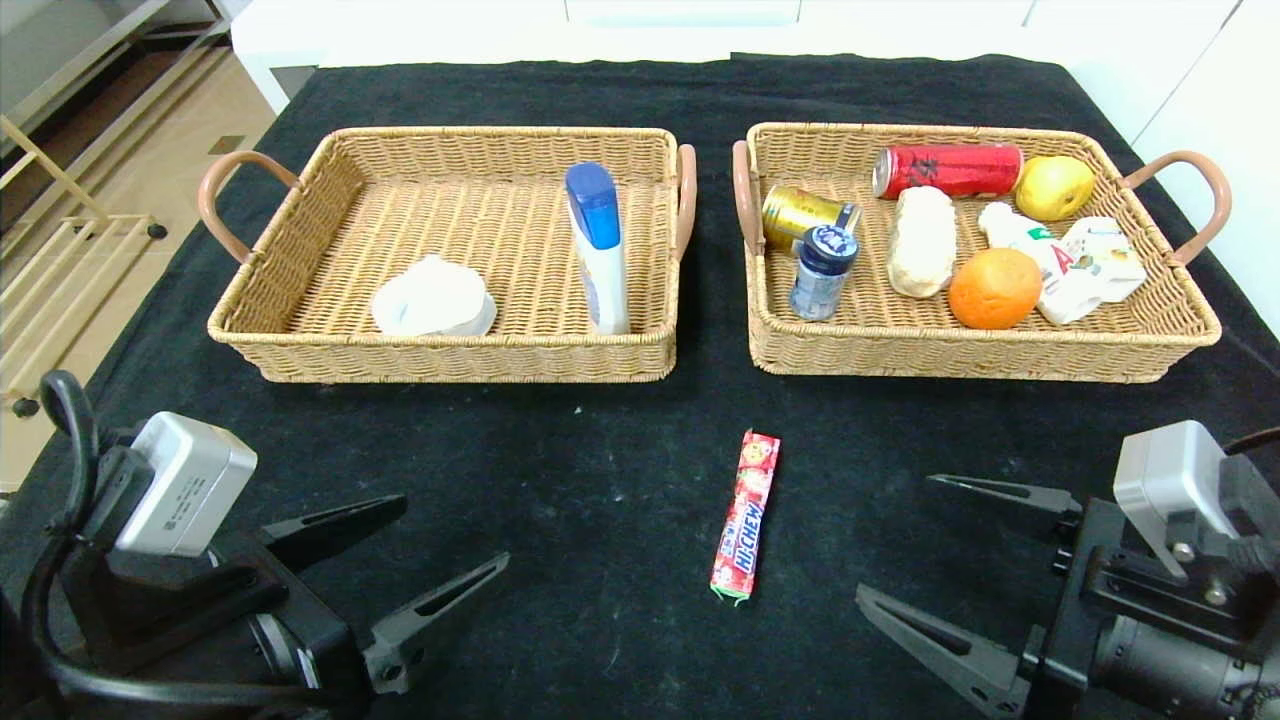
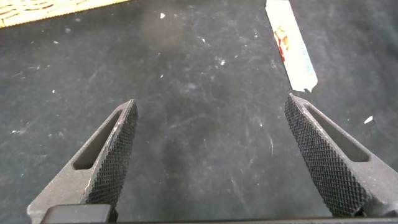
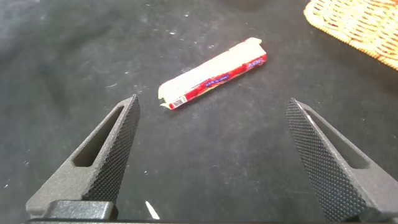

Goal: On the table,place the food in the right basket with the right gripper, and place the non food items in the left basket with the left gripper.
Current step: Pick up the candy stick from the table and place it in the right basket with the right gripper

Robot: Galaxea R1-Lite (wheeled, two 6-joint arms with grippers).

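Note:
A red Hi-Chew candy stick (image 1: 745, 516) lies on the black table in front of the baskets; it also shows in the right wrist view (image 3: 211, 73) and the left wrist view (image 2: 291, 42). My right gripper (image 1: 895, 537) is open and empty, low over the table to the right of the candy. My left gripper (image 1: 452, 534) is open and empty at the front left. The left basket (image 1: 300, 210) holds a white-and-blue bottle (image 1: 598, 245) and a white roll (image 1: 433, 298). The right basket (image 1: 1170, 320) holds a red can (image 1: 948, 170), a gold can (image 1: 803, 212), a small jar (image 1: 823, 272), bread (image 1: 923, 242), an orange (image 1: 994, 288), a yellow fruit (image 1: 1054, 187) and a white packet (image 1: 1080, 263).
The black cloth (image 1: 560, 470) covers the table. The table's left edge drops to a wooden floor and rack (image 1: 60, 260). A white counter (image 1: 640, 25) runs along the back.

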